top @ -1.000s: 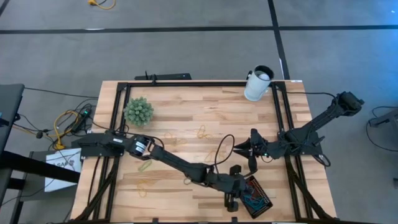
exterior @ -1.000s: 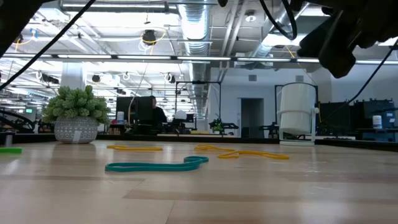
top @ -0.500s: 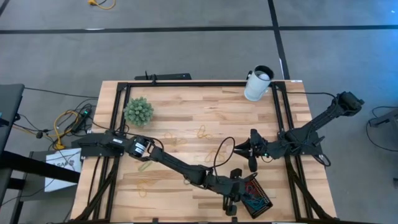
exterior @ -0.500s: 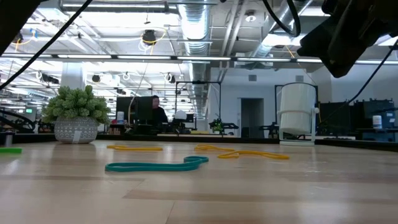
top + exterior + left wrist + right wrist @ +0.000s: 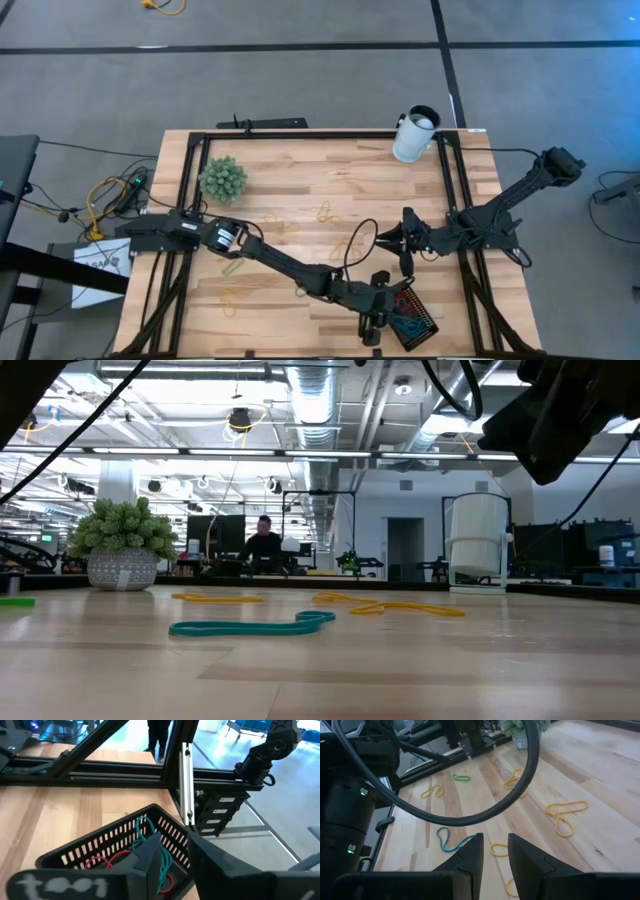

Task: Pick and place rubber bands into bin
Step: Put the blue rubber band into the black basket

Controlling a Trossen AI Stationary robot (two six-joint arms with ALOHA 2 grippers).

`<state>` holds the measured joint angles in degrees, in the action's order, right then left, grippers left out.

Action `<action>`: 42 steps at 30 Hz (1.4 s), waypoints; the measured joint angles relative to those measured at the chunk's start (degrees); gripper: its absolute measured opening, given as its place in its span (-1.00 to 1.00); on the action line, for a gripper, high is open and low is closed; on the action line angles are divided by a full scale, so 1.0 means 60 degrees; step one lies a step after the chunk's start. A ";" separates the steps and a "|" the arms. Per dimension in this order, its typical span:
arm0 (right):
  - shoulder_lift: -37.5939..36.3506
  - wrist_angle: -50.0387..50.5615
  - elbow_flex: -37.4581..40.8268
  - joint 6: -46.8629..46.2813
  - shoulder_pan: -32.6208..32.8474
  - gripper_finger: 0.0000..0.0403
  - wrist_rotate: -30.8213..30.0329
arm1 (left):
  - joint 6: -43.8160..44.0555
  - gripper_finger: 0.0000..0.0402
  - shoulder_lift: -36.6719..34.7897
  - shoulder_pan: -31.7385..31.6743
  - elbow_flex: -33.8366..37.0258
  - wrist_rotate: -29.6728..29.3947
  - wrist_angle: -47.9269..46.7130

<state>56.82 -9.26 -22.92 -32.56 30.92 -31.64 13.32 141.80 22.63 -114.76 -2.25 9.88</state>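
The black bin sits near the table's near right edge. In the left wrist view its slotted wall shows red and green bands inside. My left gripper hovers open at the bin's left rim, with a green rubber band beside one fingertip. My right gripper waits open above the table, just beyond the bin. Loose bands lie flat on the wood: yellow ones, a green one and a teal one. My left gripper stands over the bin's inside with a gap between its fingers. The green band runs from the bin's far wall down past one fingertip. I cannot tell whether that finger touches it.
A potted plant stands at the far left and a white cup at the far right corner. Black frame rails run along the table's sides. A black cable loop hangs between the arms. A person shows in the room behind.
Neither gripper has plainly moved, and the bands on the table lie as before. The person in the room beyond has shifted to the right.
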 joint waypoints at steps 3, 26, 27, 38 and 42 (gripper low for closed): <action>0.0000 0.0000 0.0000 -0.0004 0.0014 -0.59 0.0009 | 0.0115 -0.57 -0.0133 -0.0015 0.0006 -0.0058 -0.0417; 0.0245 -0.0040 -0.0002 -0.0404 0.0470 -0.59 0.0117 | 0.3226 -0.57 -0.3603 0.1003 0.0493 -0.4454 -1.5805; 0.0330 -0.0051 -0.0007 -0.0404 0.0470 -0.59 0.0120 | 0.3491 -0.57 -0.3636 0.1029 0.0619 -0.4567 -1.6327; 0.0739 -0.0033 -0.0004 -0.0404 0.0386 -0.59 0.0117 | 0.3688 -0.57 -0.6710 0.0481 0.3238 -0.5338 -1.5662; 0.0739 -0.0036 -0.0004 -0.0404 0.0386 -0.59 0.0101 | 0.4455 -0.57 -0.8221 0.0228 0.5611 -0.5489 -1.2637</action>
<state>61.25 -9.47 -22.94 -34.98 33.23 -31.03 40.05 92.47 24.00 -81.10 -35.18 -65.94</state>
